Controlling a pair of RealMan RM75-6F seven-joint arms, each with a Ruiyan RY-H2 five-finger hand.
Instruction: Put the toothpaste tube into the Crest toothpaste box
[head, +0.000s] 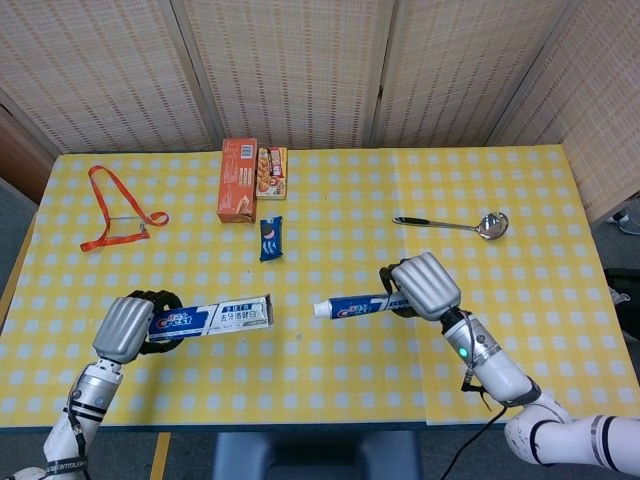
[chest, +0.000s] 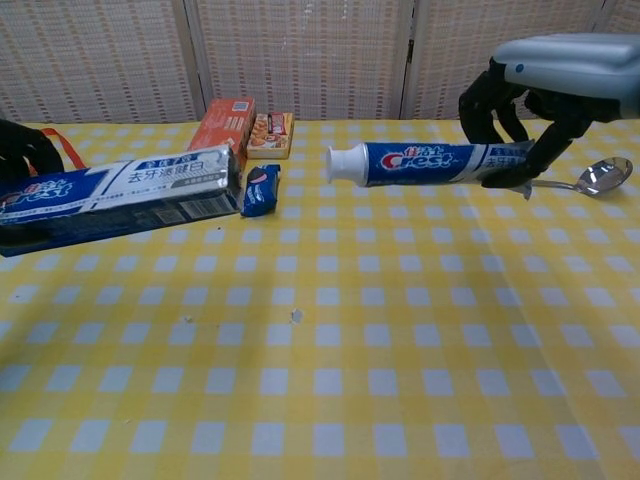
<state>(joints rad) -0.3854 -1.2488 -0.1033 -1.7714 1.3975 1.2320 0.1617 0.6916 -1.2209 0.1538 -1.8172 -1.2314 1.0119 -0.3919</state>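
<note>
Right hand (head: 425, 286) grips the toothpaste tube (head: 352, 305) at its tail end, fingers (chest: 497, 100) curled around it. Tube is held above the table (head: 340, 390), roughly level, white cap pointing toward the robot's left.

Left hand (head: 128, 327) holds the Crest toothpaste box (head: 212, 318) by its near end, fingers wrapped under and around it (only the dark fingertips show at the frame edge in the chest view). Box is lifted off the cloth, lying lengthwise, its far end facing the cap. Cap and box end are near each other but apart, a gap of checked cloth between them; the tube is not in the box.

Farther back on the table: an orange carton (head: 237, 179) with a snack packet (head: 271, 172) touching its side, a small blue wrapper (head: 271, 238) just in front of them. A metal ladle (head: 455, 224) lies behind the right hand. An orange strap (head: 115, 208) lies at the far left.
</note>
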